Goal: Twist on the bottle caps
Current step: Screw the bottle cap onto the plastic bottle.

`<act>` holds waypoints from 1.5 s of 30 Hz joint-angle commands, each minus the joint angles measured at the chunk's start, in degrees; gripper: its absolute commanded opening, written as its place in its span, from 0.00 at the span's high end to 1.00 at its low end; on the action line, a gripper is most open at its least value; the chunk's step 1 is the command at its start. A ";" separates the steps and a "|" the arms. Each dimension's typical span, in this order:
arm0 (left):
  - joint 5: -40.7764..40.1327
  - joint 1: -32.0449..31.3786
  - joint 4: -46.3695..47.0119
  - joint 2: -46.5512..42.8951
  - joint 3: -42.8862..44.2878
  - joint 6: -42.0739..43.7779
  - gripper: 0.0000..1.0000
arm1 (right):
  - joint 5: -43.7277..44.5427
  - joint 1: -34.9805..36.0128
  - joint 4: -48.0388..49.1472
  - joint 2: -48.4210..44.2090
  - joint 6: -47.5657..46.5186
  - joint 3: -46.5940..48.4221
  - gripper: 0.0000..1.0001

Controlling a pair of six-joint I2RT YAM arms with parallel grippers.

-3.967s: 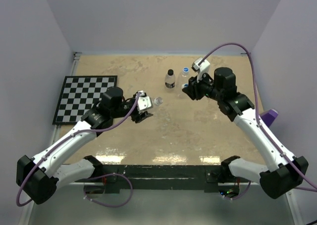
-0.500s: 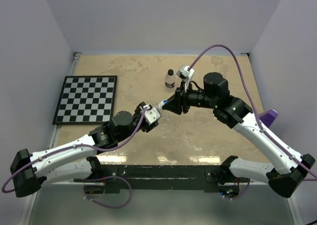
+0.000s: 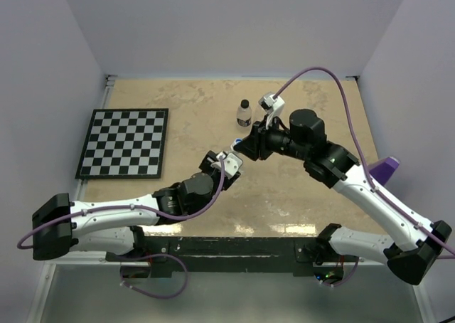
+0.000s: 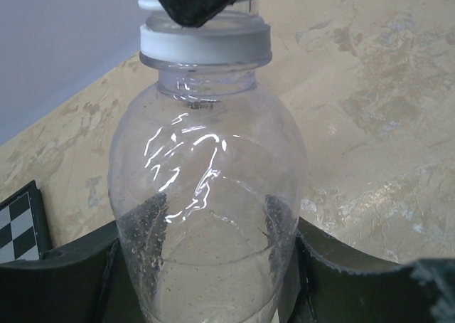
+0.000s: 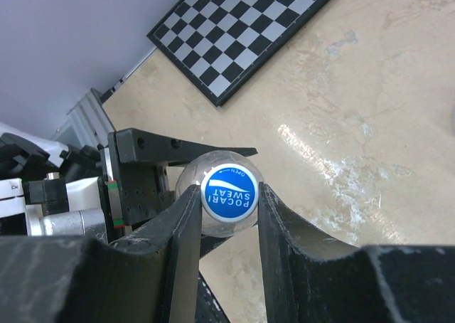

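A clear bottle (image 4: 210,216) is held upright between the dark fingers of my left gripper (image 4: 210,248), which is shut on its lower body. Over its white neck ring (image 4: 206,45) sits a blue bottle cap (image 5: 228,193) with white lettering. My right gripper (image 5: 227,193) is shut on that cap from the right, one finger on each side. In the top view the two grippers meet at the table's middle, left gripper (image 3: 229,161) below and right gripper (image 3: 242,146) above. A second bottle (image 3: 244,113) with a black cap stands farther back.
A black-and-white chessboard (image 3: 124,141) lies at the left of the tan table (image 3: 178,102). A purple object (image 3: 387,168) sits at the right edge. Grey walls close in the back and sides.
Four seconds ago the arms were apart, the left beside an uncapped bottle. In the last half second both grippers, joined at the bottle, shifted slightly right and back.
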 commanded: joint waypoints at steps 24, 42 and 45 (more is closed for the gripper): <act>36.36 13.30 -0.18 -10.17 -4.65 -11.27 0.96 | 0.32 -0.18 1.60 -7.72 -9.17 5.39 0.15; 65.57 20.69 -21.01 -9.64 7.74 6.22 0.96 | -27.29 -0.71 -12.99 -6.40 -37.30 9.00 0.33; 66.80 20.69 -22.86 -9.47 8.54 8.06 0.97 | -28.70 -0.71 -14.31 -6.75 -39.32 9.08 0.35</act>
